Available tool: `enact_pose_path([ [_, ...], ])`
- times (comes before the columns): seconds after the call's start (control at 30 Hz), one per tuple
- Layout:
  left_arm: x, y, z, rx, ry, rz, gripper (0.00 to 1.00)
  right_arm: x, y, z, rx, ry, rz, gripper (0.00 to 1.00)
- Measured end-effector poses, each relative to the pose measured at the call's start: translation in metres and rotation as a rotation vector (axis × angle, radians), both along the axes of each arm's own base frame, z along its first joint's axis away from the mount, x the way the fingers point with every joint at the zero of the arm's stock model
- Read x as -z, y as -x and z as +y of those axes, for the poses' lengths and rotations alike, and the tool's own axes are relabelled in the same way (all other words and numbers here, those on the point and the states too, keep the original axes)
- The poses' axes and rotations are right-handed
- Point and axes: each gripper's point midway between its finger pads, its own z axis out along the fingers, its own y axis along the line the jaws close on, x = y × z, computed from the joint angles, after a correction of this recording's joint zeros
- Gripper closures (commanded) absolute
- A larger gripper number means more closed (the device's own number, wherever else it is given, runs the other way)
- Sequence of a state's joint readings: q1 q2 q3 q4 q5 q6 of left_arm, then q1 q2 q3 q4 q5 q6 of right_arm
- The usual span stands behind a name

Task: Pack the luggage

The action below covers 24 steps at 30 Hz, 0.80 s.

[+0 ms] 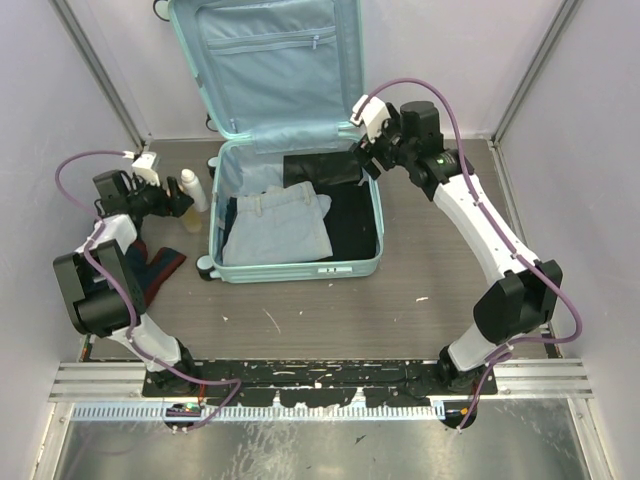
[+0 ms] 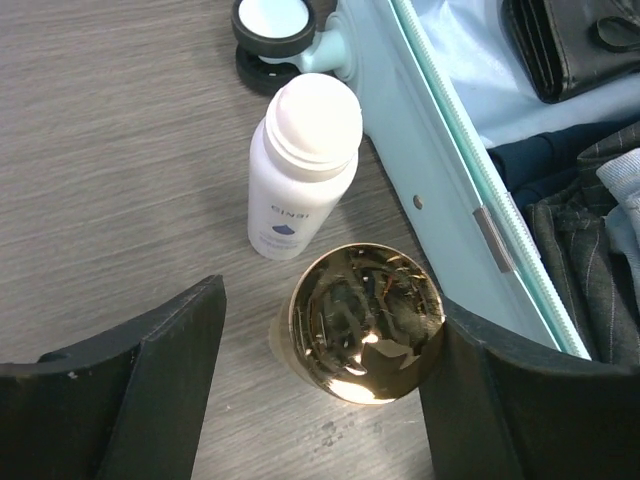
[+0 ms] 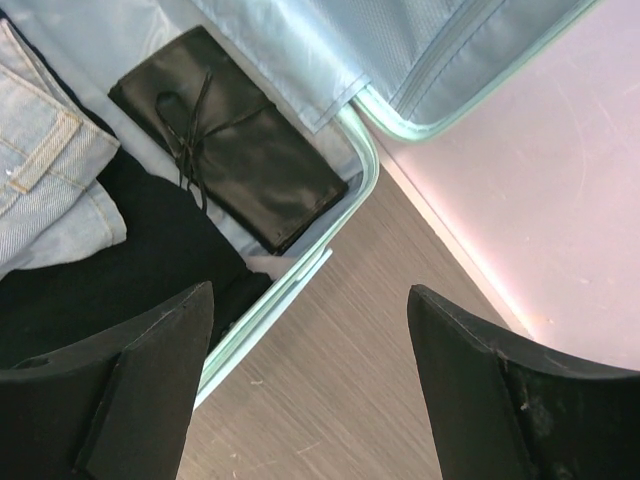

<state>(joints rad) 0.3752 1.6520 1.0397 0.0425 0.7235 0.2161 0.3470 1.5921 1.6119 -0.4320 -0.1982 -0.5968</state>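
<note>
The luggage (image 1: 300, 270) lies open on the table, its lid (image 1: 270, 70) upright against the back wall. Inside are folded light jeans (image 1: 275, 225), dark clothes (image 1: 355, 225) and a black tied pouch (image 1: 322, 168), also in the right wrist view (image 3: 240, 160). My left gripper (image 1: 168, 202) is open just left of the luggage, its jaws either side of a gold-capped bottle (image 2: 365, 322); the right finger (image 2: 500, 400) is at the cap, the left finger stands apart. A white roll-on bottle (image 2: 300, 170) stands just beyond. My right gripper (image 1: 368, 155) is open and empty over the luggage's far right corner (image 3: 340, 250).
A dark blue and red cloth (image 1: 155, 270) lies on the table beside the left arm. A black luggage wheel (image 2: 272, 25) sits behind the white bottle. The enclosure walls stand close on both sides and at the back.
</note>
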Motion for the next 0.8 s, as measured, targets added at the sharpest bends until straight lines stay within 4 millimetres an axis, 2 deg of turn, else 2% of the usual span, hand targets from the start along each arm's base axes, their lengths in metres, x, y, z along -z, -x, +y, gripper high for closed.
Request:
enact_pose_path([
  [0.1, 0.000, -0.003, -0.003, 0.019, 0.016, -0.016, 0.47, 0.006, 0.003, -0.004, 0.012, 0.015, 0.012, 0.17],
  [0.33, 0.000, -0.003, -0.006, 0.036, 0.016, -0.041, 0.82, 0.009, 0.003, -0.009, 0.028, 0.036, 0.012, 0.17],
  [0.43, -0.001, 0.005, -0.008, 0.041, 0.012, -0.016, 0.93, 0.009, 0.002, -0.009, 0.029, 0.039, 0.011, 0.17],
  [0.53, -0.007, 0.023, -0.014, 0.052, 0.018, 0.044, 1.00, 0.009, 0.002, -0.010, 0.032, 0.038, 0.009, 0.17],
  [0.6, -0.022, 0.032, -0.017, 0.063, 0.010, 0.060, 1.00, 0.009, 0.003, -0.010, 0.033, 0.037, 0.010, 0.17],
  [0.67, -0.044, 0.036, -0.019, 0.077, -0.013, 0.045, 1.00, 0.009, 0.003, -0.011, 0.036, 0.034, 0.012, 0.17],
  [0.8, -0.102, 0.035, -0.031, 0.126, -0.096, -0.030, 1.00, 0.007, 0.001, -0.014, 0.047, 0.022, 0.008, 0.17],
])
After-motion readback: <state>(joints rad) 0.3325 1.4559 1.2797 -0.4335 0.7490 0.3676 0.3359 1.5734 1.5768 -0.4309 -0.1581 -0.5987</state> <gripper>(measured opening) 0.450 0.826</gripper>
